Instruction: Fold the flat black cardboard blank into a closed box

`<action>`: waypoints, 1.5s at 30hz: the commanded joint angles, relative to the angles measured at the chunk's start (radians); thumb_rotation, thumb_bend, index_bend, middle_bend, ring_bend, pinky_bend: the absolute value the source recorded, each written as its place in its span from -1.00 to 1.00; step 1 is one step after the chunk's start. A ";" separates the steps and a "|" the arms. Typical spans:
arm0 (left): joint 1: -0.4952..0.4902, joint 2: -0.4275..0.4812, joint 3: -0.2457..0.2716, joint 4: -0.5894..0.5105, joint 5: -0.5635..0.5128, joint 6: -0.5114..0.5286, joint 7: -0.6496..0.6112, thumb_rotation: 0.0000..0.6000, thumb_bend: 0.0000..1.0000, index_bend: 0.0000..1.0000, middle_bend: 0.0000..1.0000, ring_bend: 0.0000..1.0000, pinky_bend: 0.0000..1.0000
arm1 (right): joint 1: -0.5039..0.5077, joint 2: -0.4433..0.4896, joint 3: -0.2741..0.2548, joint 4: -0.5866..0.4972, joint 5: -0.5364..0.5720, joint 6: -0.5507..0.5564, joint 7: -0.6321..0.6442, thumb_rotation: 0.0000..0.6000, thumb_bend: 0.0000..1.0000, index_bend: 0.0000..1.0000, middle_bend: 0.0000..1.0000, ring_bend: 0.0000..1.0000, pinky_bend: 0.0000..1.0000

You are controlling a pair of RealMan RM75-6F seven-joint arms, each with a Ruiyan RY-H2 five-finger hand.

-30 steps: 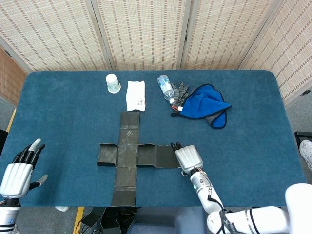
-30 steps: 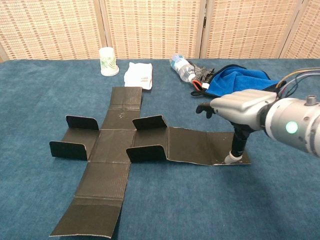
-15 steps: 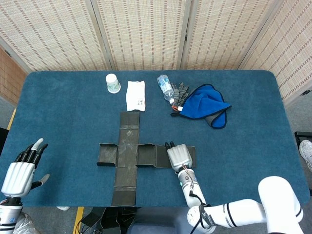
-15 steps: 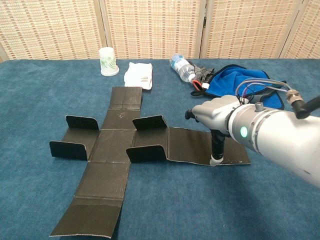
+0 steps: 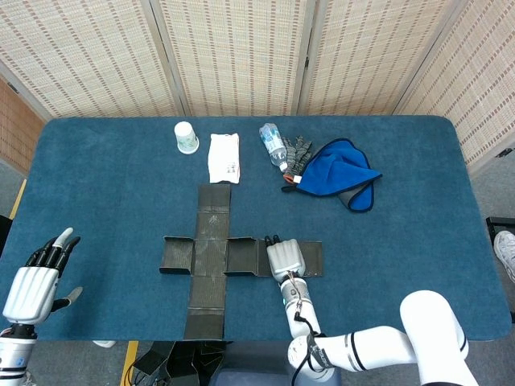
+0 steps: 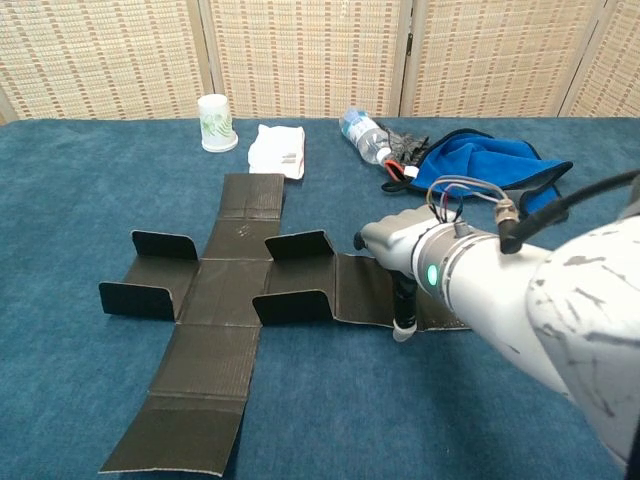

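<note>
The right hand (image 5: pixel 285 257) lies palm down over the right-hand panel of the black cardboard blank (image 5: pixel 211 259), just below the centre of the head view; its fingers reach toward the blank's middle, and in the chest view the thumb points straight down with its tip at the panel's near edge. Whether the fingers press the cardboard or only hover over it cannot be told, and the hand grips nothing. The left hand (image 5: pixel 34 277) shows at the lower left edge of the head view, well apart from the blank, its fingers straight and side by side with the thumb out, holding nothing. The blank is a cross-shaped sheet lying flat on the blue table (image 5: pixel 105 193), in the lower middle of the frame, with one long arm running up the picture and another running down to the table's near edge. In the chest view four small side flaps (image 6: pixel 299 245) stand upright around its centre panel. Above the blank, toward the upper middle of the frame, a white paper cup (image 5: pixel 187 137) stands upright beside a folded white cloth (image 5: pixel 224 157). To their right lie a plastic water bottle (image 5: pixel 274 145) on its side, a dark glove (image 5: pixel 300 153) and a crumpled blue cloth (image 5: pixel 339 174). Woven folding screens (image 5: pixel 241 52) fill the top of the frame behind the table.
</note>
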 commanded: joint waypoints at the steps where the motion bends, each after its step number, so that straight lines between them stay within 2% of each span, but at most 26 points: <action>1: -0.002 -0.001 0.000 0.004 0.001 -0.002 -0.006 1.00 -0.73 -0.81 -0.88 -0.78 -0.55 | 0.009 -0.019 0.007 0.021 0.010 0.011 -0.002 1.00 -1.00 -0.89 -0.74 0.59 0.94; 26: -0.009 -0.005 0.002 0.062 0.005 -0.006 -0.078 1.00 -0.73 -0.81 -0.88 -0.78 -0.55 | 0.040 -0.111 0.041 0.116 0.007 0.038 -0.015 1.00 -1.00 -0.89 -0.74 0.59 0.94; 45: -0.016 -0.007 0.001 0.068 0.002 -0.012 -0.083 1.00 -0.73 -0.81 -0.88 -0.78 -0.55 | 0.042 -0.104 0.071 0.134 0.037 0.008 -0.037 1.00 -1.00 -0.89 -0.65 0.59 0.94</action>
